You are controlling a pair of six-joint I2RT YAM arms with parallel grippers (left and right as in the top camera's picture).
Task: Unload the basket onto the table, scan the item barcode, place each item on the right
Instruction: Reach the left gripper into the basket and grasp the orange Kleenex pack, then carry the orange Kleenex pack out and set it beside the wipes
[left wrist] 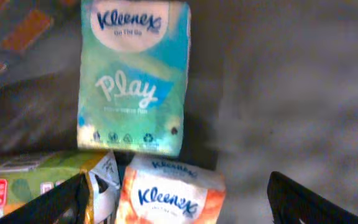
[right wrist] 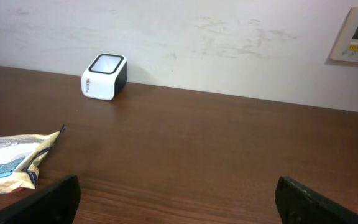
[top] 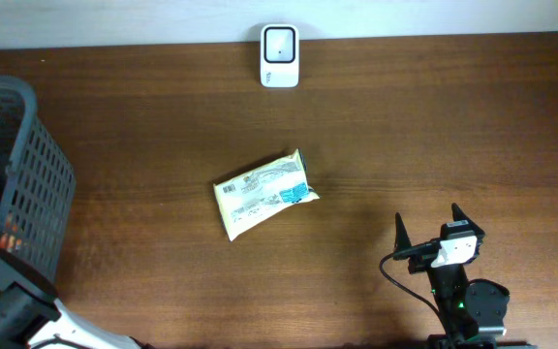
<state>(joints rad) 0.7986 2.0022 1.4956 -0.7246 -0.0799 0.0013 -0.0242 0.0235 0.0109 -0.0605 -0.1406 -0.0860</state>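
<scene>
Packet lies apart from scanner; right gripper gapes, left gripper spread over tissue packs, seemingly inside basket.

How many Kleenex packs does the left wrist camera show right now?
2. A teal Kleenex Play pack lies upper left; an orange Kleenex pack sits below it, cut by the bottom edge. Others may be hidden.

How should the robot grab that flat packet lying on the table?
Probably from straight above, pinching the packet across its short width near the middle. It lies flat and slanted on the table, so the grip should turn to match that slant.
</scene>
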